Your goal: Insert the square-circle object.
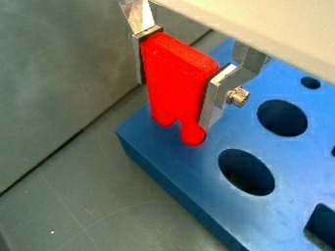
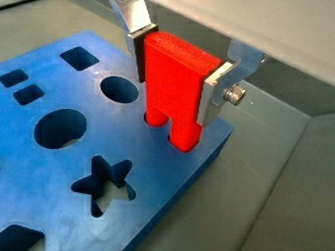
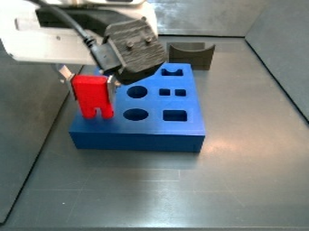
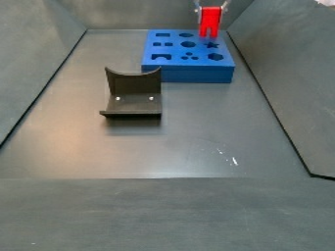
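The square-circle object (image 1: 173, 86) is a small bright red block with two short legs pointing down. It also shows in the wrist view (image 2: 173, 86) and in both side views (image 3: 92, 96) (image 4: 209, 22). My gripper (image 1: 183, 71) is shut on its upper body, silver fingers on both sides. It is held upright over one end of the big blue block (image 1: 249, 186), legs touching or just above the blue top (image 2: 78, 147). I cannot tell whether the legs are in any hole. The blue block shows in both side views (image 3: 151, 126) (image 4: 183, 59).
The blue block has round, square and star-shaped holes (image 2: 102, 184). A dark olive-brown block with a curved notch (image 4: 131, 93) stands apart on the grey floor; it also shows behind the blue block (image 3: 191, 52). Grey bin walls surround the floor.
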Tool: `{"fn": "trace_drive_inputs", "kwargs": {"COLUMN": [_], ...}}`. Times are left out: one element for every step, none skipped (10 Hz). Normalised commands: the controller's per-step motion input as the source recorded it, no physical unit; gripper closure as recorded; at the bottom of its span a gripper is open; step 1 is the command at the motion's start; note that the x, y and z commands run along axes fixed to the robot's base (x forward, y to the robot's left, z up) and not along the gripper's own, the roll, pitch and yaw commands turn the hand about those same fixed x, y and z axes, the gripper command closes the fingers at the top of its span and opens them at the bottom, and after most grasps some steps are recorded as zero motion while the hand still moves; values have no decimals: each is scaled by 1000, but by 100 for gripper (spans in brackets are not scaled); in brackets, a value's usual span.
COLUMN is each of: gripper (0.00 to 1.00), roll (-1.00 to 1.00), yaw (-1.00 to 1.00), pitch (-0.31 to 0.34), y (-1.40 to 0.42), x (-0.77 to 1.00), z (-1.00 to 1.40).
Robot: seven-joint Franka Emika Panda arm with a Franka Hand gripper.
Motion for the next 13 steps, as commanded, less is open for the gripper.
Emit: {"fn": "trace_drive_inputs", "kwargs": {"gripper": [100, 100, 100, 100, 100, 100, 100, 100, 100, 100, 100, 100, 100], "roll": [0, 0, 9, 0, 0, 0, 0, -20, 0, -10, -39, -40, 0], "yaw": [-146, -114, -126, -117, 0, 91, 180, 174, 100, 0, 0, 0, 0], "pitch": [-206, -4, 0, 0, 0, 3, 23, 0, 0, -31, -77, -104, 0], "y": [0, 0, 0, 0, -31, -111, -200, -254, -54, 0, 0, 6, 0], "x": [0, 0, 0, 3, 137, 277, 334, 357, 266, 29, 0, 0, 0], "z": [-846, -1000, -1000, -1000, -1000, -1000, -1000, -1000, -1000, -814, -237, -94, 0]}}
